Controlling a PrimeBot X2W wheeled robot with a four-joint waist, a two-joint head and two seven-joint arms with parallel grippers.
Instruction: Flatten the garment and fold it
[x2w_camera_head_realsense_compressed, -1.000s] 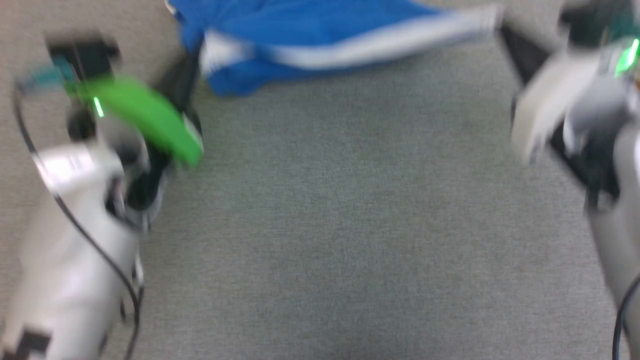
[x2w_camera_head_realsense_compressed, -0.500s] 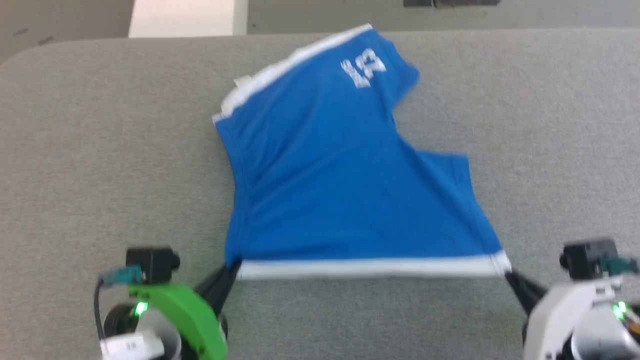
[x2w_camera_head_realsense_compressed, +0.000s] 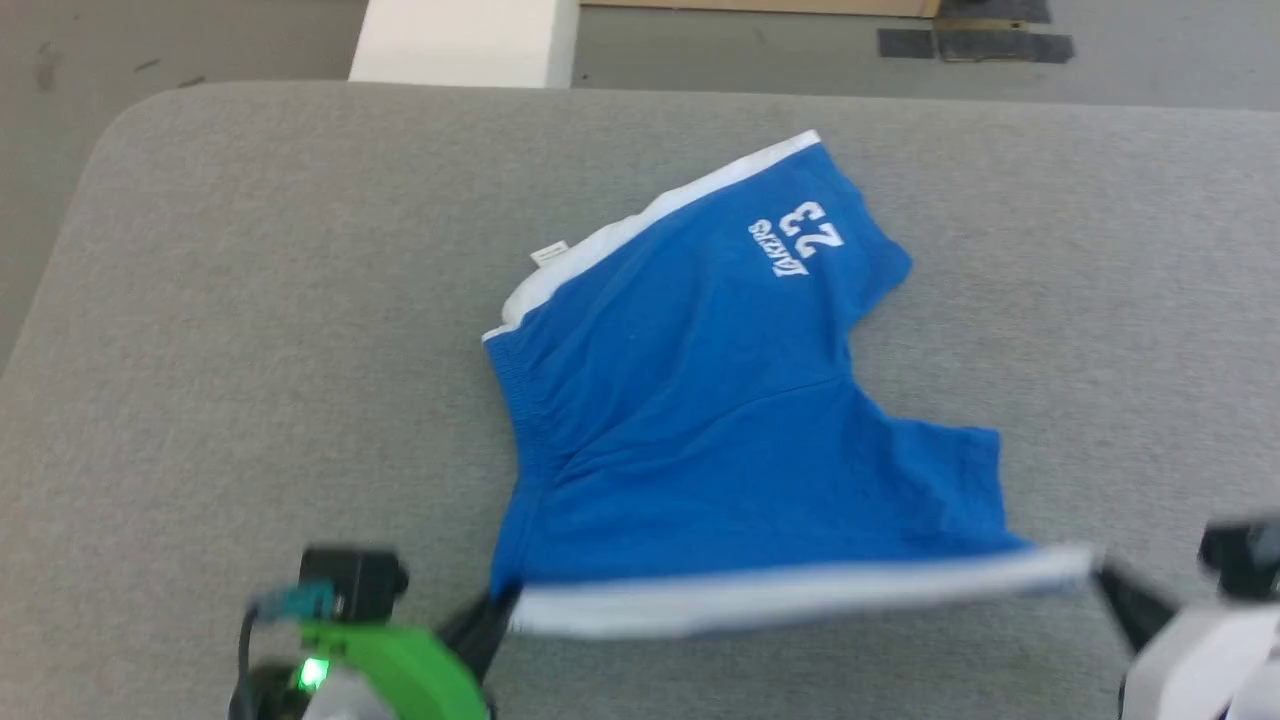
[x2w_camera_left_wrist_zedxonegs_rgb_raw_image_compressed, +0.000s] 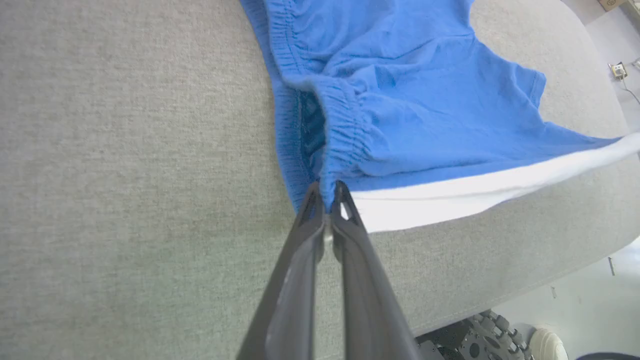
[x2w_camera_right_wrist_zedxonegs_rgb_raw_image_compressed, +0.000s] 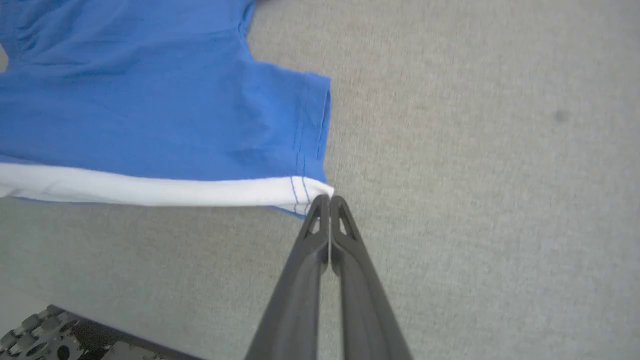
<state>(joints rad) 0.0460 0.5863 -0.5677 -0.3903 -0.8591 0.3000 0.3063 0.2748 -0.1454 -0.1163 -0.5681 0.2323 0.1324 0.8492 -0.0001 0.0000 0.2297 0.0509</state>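
Note:
The garment (x2w_camera_head_realsense_compressed: 700, 420) is a pair of bright blue shorts with white edge bands and a white "23" print, spread on the grey table. Its near white band is stretched taut between both grippers, a little above the surface. My left gripper (x2w_camera_head_realsense_compressed: 497, 603) is shut on the near left corner, at the elastic waistband; the left wrist view shows the gripper tips (x2w_camera_left_wrist_zedxonegs_rgb_raw_image_compressed: 327, 192) pinching the gathered garment (x2w_camera_left_wrist_zedxonegs_rgb_raw_image_compressed: 410, 115). My right gripper (x2w_camera_head_realsense_compressed: 1100, 575) is shut on the band's near right corner, with the tips (x2w_camera_right_wrist_zedxonegs_rgb_raw_image_compressed: 326, 199) closed on the garment (x2w_camera_right_wrist_zedxonegs_rgb_raw_image_compressed: 150, 115) hem corner.
The grey felt table (x2w_camera_head_realsense_compressed: 250, 300) has a rounded far left corner. Beyond its far edge stand a white block (x2w_camera_head_realsense_compressed: 465, 40) and dark floor patches (x2w_camera_head_realsense_compressed: 975, 40). The robot's wheeled base (x2w_camera_left_wrist_zedxonegs_rgb_raw_image_compressed: 470, 340) shows below the table's near edge.
The head camera has swung up, so the whole garment and the table's far edge now show. Both grippers keep their hold on the near band, stretched between them.

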